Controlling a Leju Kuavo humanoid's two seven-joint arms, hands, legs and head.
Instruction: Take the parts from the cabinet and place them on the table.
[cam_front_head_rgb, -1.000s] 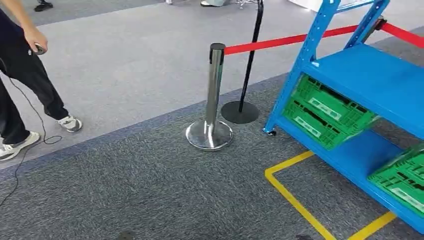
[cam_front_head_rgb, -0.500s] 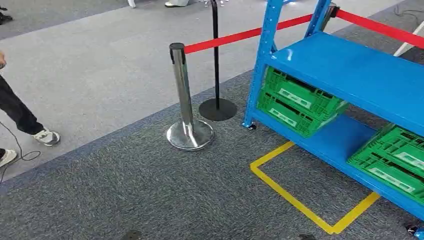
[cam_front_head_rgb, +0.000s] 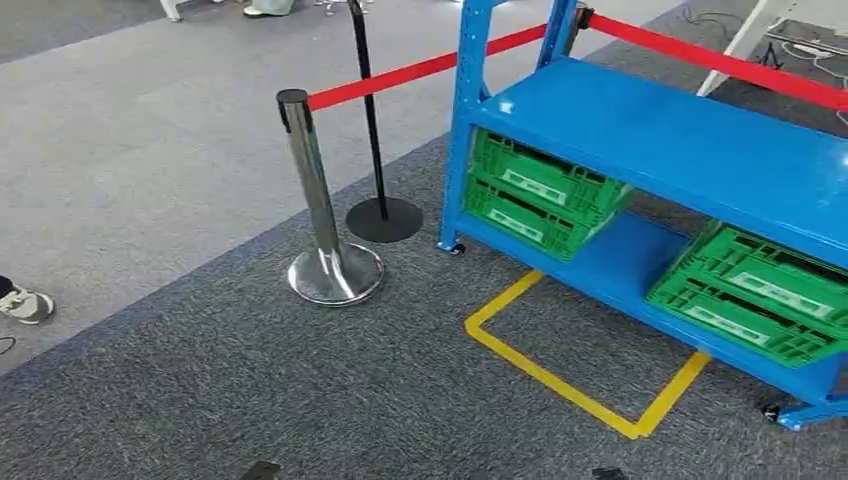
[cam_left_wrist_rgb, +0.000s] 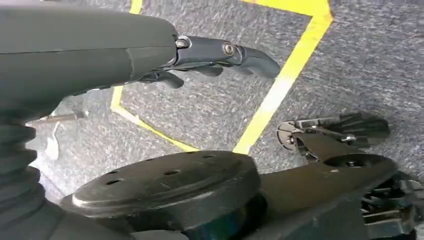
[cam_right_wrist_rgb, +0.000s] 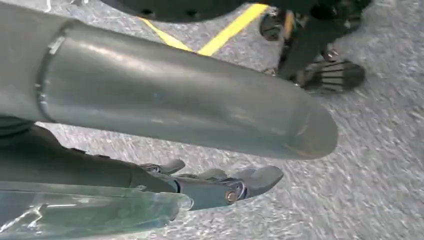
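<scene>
Since the earlier frames the whole head view has swung, so the camera has turned: the blue cabinet (cam_front_head_rgb: 690, 150) is now seen more fully, and of the person only a shoe (cam_front_head_rgb: 25, 304) is left. Green crates (cam_front_head_rgb: 540, 192) are seen on its lower shelf, well ahead of both hanging hands; no parts can be made out in them. A yellow floor outline (cam_front_head_rgb: 560, 378) lies before the cabinet, beneath the hands. A chrome post (cam_front_head_rgb: 318, 210) carries a red belt (cam_front_head_rgb: 400, 75). The left hand (cam_left_wrist_rgb: 220, 57) hangs with fingers loosely apart, nothing held. The right hand (cam_right_wrist_rgb: 220, 187) likewise is loosely apart and holds nothing.
</scene>
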